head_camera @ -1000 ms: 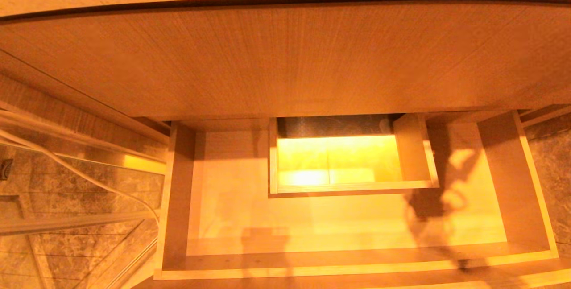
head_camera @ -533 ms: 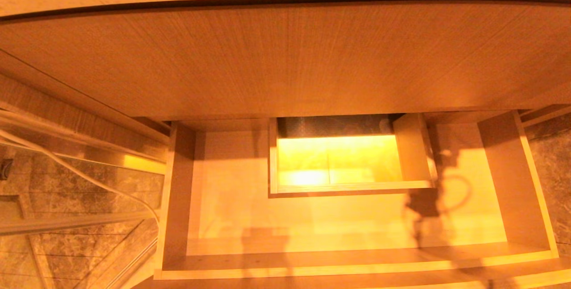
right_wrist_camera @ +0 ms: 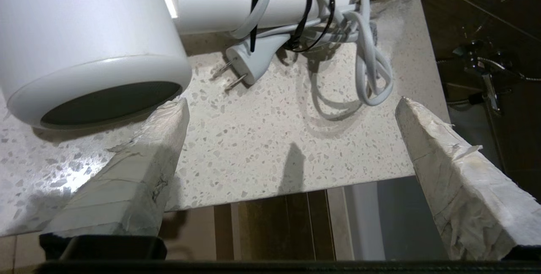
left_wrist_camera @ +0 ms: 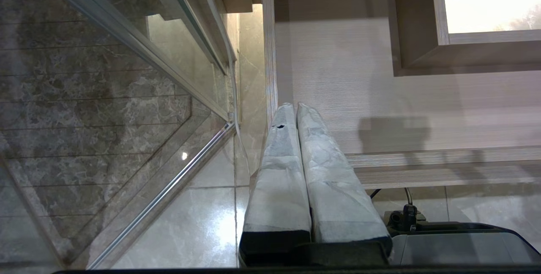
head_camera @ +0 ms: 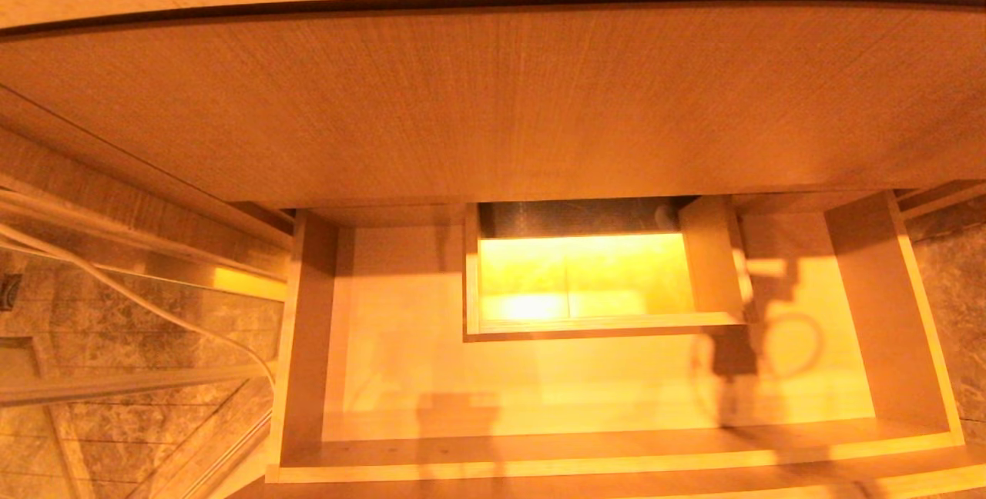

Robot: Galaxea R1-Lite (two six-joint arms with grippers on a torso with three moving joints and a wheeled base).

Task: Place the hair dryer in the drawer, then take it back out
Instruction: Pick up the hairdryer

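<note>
Arm shadow on wide light-wood drawer [head_camera: 886, 306] floor has shifted: right gripper [right_wrist_camera: 291, 138] now over speckled stone counter [right_wrist_camera: 262, 138], jaws spread, empty. Small white hair dryer [right_wrist_camera: 84, 33] lies there, ungrasped. Left gripper [left_wrist_camera: 302, 115] parked, clenched.

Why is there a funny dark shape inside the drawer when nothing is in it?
In the head view it is only a shadow falling on the floor of the open drawer; nothing lies there. The bright yellow patch at the back is glare. In the right wrist view the hair dryer sits on the speckled counter, and the open right gripper casts its own small shadow.
</note>
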